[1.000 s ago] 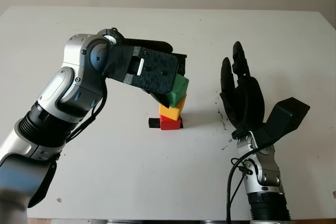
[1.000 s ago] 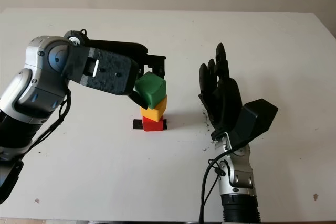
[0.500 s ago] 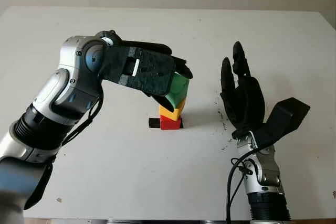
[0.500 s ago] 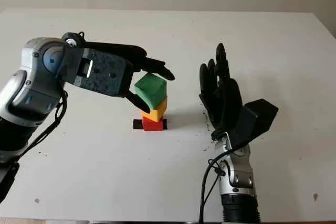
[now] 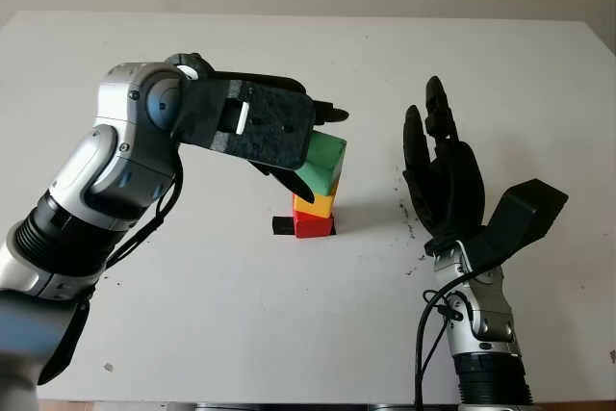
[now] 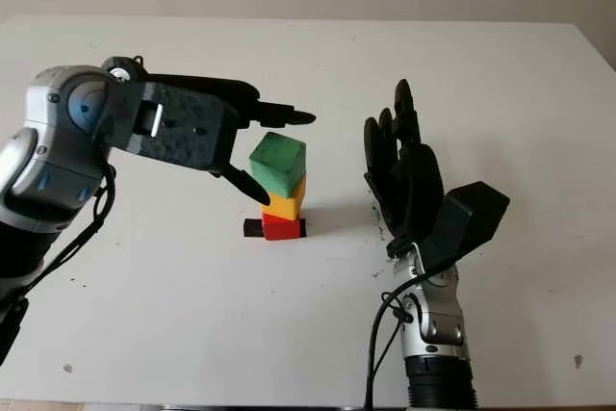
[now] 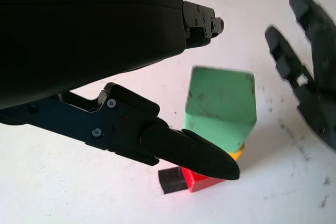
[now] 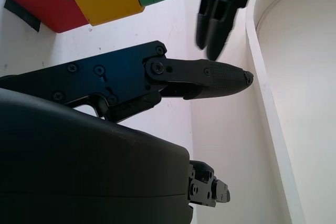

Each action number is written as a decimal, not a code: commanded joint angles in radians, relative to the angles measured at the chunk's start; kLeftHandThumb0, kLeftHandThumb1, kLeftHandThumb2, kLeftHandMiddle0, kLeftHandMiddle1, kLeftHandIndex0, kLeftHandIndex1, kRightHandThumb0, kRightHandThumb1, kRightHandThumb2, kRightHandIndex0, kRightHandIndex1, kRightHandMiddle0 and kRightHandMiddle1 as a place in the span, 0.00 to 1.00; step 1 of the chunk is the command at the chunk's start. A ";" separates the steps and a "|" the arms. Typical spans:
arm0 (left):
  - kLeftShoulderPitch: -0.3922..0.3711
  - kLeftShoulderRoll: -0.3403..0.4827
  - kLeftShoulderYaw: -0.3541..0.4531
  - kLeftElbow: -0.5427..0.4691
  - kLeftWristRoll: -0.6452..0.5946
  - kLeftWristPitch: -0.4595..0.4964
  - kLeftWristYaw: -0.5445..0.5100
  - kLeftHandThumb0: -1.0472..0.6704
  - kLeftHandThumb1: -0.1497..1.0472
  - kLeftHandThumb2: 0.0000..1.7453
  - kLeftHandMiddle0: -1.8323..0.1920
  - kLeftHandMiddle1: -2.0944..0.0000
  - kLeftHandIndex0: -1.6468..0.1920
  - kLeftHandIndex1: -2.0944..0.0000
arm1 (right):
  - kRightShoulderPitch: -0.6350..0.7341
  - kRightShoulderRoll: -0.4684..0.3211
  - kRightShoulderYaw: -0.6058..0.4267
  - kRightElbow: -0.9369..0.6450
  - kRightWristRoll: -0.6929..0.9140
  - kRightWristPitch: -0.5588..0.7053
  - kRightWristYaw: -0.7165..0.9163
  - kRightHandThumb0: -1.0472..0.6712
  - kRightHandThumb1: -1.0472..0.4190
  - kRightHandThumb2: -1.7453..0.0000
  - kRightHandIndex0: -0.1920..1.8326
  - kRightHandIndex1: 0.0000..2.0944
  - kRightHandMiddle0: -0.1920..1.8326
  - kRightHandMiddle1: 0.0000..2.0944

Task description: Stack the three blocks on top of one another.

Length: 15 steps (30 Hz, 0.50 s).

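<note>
Green is on top now: the green block (image 6: 278, 164) sits on the yellow block (image 6: 284, 203), and the yellow one sits on the red block (image 6: 279, 227). All three are stacked near the middle of the white bench (image 6: 500, 74). A small black piece (image 6: 252, 227) lies flat on the bench, touching the red block's side.

The green block looks a bit turned on the yellow one, so its corners do not line up. I think the tower could tip if I bump it.

That is why my left hand (image 6: 252, 151) is open and holds nothing. It hangs just beside the tower, on my left of it. One finger (image 6: 279, 113) reaches over past the top of the green block, and another finger (image 7: 191, 151) points low, near the yellow and red blocks. In my left wrist view I see bench between the upper finger and the green block, so that one looks apart from it, while the lower finger covers part of the block's edge. I judge the stack is built and standing by itself, and all that is left is to take this hand away without knocking it.

My right hand (image 6: 402, 178) is open too, and holds nothing. It stands upright on the other side of the tower, well apart from it, palm toward the blocks. I think it waits there like a wall in case the tower leans that way.
</note>
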 commanded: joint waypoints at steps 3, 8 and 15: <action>0.019 0.027 0.061 -0.023 -0.021 0.018 0.045 0.09 1.00 0.07 1.00 1.00 1.00 1.00 | -0.001 -0.008 -0.006 0.013 0.006 -0.016 0.012 0.21 0.00 0.76 0.04 0.03 0.06 0.03; 0.044 0.031 0.121 -0.036 -0.070 0.051 0.089 0.08 1.00 0.13 1.00 1.00 1.00 1.00 | -0.011 -0.022 -0.013 0.019 0.007 -0.011 0.025 0.21 0.00 0.76 0.04 0.03 0.06 0.03; 0.118 -0.035 0.293 -0.040 -0.204 0.117 0.255 0.10 1.00 0.31 1.00 1.00 1.00 1.00 | -0.025 -0.037 -0.018 0.029 0.008 -0.010 0.037 0.21 0.00 0.75 0.04 0.03 0.07 0.03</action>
